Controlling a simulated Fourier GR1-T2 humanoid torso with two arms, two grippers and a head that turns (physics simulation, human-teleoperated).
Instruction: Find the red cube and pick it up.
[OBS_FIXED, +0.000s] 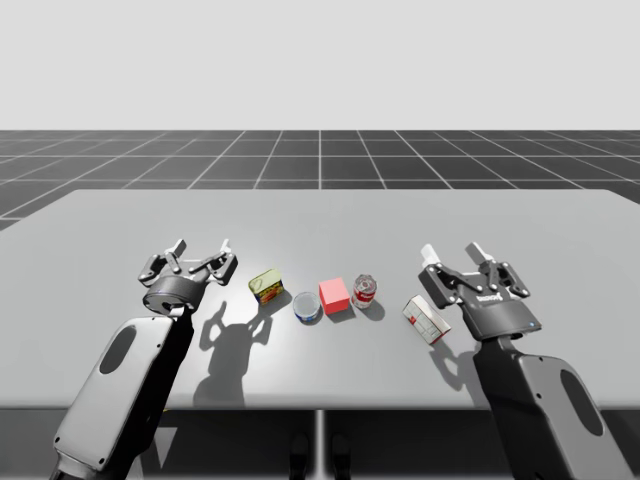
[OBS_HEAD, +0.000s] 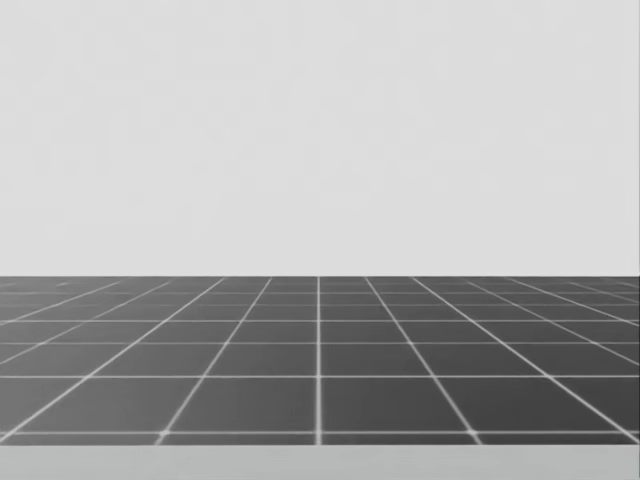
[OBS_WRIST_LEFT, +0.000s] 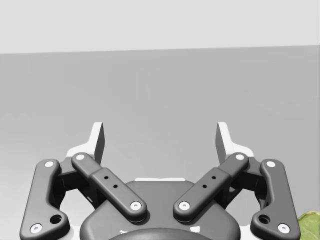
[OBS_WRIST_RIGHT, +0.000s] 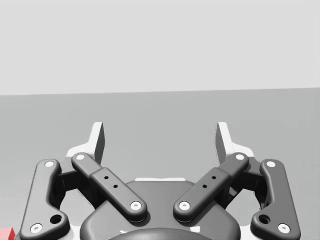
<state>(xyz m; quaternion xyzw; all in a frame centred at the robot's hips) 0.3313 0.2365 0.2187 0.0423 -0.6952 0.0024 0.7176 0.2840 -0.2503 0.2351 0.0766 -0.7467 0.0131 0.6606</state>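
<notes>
The red cube (OBS_FIXED: 334, 296) sits on the grey table (OBS_FIXED: 320, 215) near its front middle, between a blue-and-white can (OBS_FIXED: 307, 306) and a red-and-white can (OBS_FIXED: 364, 291). My left gripper (OBS_FIXED: 201, 249) hovers open well to the cube's left, nothing between its fingers. My right gripper (OBS_FIXED: 454, 252) is open to the cube's right, also holding nothing. In the right wrist view a sliver of the red cube (OBS_WRIST_RIGHT: 6, 233) shows beside the open gripper (OBS_WRIST_RIGHT: 160, 140). The left wrist view has its gripper (OBS_WRIST_LEFT: 160, 140) open over bare table.
A green-and-yellow can (OBS_FIXED: 266, 285) lies left of the blue-and-white can, close to my left gripper; its edge (OBS_WRIST_LEFT: 310, 225) shows in the left wrist view. A white-and-red box (OBS_FIXED: 426, 319) lies just left of my right gripper. The head view looks out over the dark grid floor (OBS_HEAD: 320, 360).
</notes>
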